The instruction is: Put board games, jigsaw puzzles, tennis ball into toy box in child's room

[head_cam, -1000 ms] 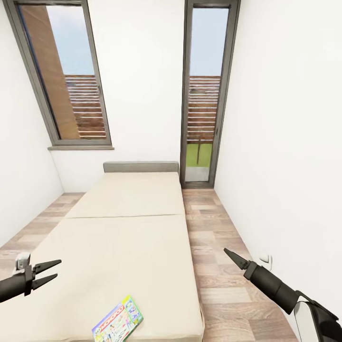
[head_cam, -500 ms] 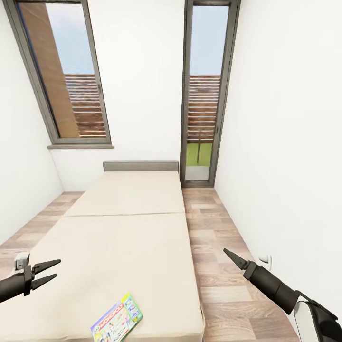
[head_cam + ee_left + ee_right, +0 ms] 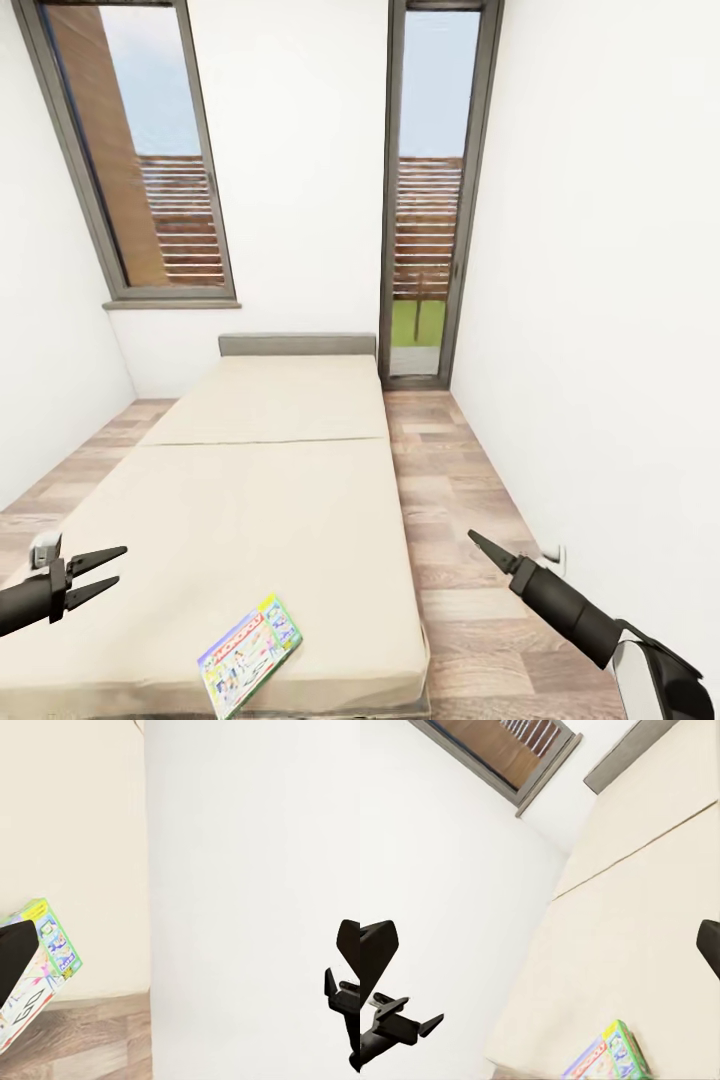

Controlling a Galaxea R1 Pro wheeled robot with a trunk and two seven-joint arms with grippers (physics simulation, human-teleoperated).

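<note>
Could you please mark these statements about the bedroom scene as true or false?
1. A board game lies on the bed. True.
2. The left gripper holds the game. False: it is open and empty, off to the side.
3. The game sits by the headboard. False: it lies at the near end, far from it.
4. The right gripper hangs over the floor beside the bed. True.

2 tall windows [image 3: 140,160] – white walls [image 3: 600,300], wood floor [image 3: 450,480].
</note>
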